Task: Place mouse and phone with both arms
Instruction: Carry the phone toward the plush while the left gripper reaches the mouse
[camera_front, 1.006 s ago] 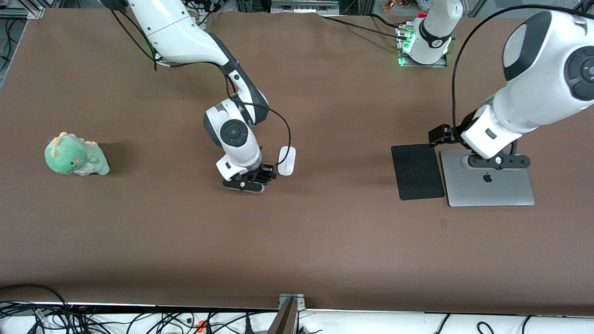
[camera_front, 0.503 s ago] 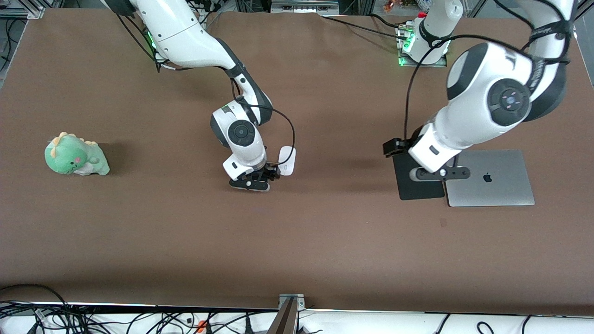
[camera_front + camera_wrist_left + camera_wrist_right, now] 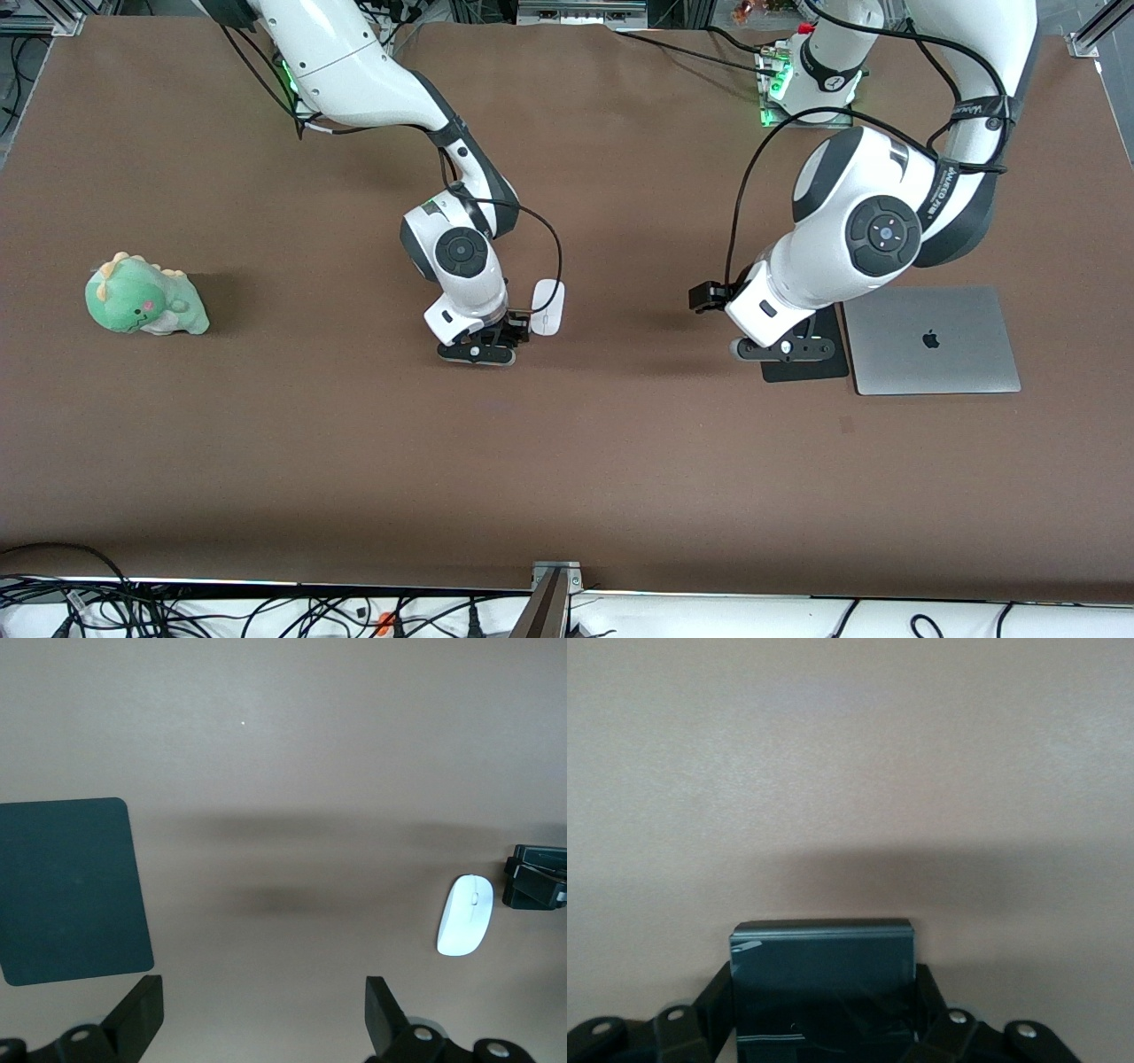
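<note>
Your right tool (image 3: pixel 496 341) is gripping the phone (image 3: pixel 822 979) mid-desk, just beside the mouse (image 3: pixel 547 307). Your left tool (image 3: pixel 264 1014) is hanging open over the mouse pad (image 3: pixel 819 365).

white mouse (image 3: pixel 547 307), green plush dinosaur (image 3: pixel 142 297), laptop (image 3: pixel 930 339)

On my brown worktop (image 3: pixel 620 461) I see a mouse (image 3: pixel 547 307), black pad (image 3: pixel 811 363), laptop (image 3: pixel 930 339) and green plush dinosaur (image 3: pixel 143 304).
</note>
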`<action>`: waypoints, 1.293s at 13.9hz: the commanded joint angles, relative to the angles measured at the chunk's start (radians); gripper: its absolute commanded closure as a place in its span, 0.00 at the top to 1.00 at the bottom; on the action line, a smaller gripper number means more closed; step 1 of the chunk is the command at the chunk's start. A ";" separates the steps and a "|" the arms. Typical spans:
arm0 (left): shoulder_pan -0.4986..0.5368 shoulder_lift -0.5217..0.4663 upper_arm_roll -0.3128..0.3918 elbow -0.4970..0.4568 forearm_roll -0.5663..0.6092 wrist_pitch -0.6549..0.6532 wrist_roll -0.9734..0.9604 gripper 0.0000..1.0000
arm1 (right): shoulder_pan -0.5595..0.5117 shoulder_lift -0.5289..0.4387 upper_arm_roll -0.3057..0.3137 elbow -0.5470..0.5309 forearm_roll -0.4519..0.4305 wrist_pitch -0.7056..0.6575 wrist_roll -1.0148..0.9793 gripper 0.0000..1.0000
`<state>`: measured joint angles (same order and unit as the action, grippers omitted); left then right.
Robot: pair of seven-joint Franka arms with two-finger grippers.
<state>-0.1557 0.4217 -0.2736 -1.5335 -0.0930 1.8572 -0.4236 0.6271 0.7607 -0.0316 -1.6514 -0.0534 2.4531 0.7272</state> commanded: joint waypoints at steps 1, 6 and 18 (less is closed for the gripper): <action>-0.018 0.018 0.005 0.013 -0.019 0.028 -0.018 1.00 | -0.047 0.000 -0.004 0.068 -0.005 -0.145 -0.090 0.53; -0.096 0.086 0.007 0.010 -0.008 0.128 -0.020 1.00 | -0.220 -0.069 -0.001 0.117 0.042 -0.312 -0.417 0.52; -0.401 0.331 0.024 0.007 0.165 0.466 -0.271 1.00 | -0.573 -0.389 -0.005 -0.513 0.063 0.137 -0.713 0.49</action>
<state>-0.5253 0.7089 -0.2697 -1.5512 0.0458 2.2728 -0.6481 0.0996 0.4825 -0.0534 -2.0084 -0.0043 2.5175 0.0690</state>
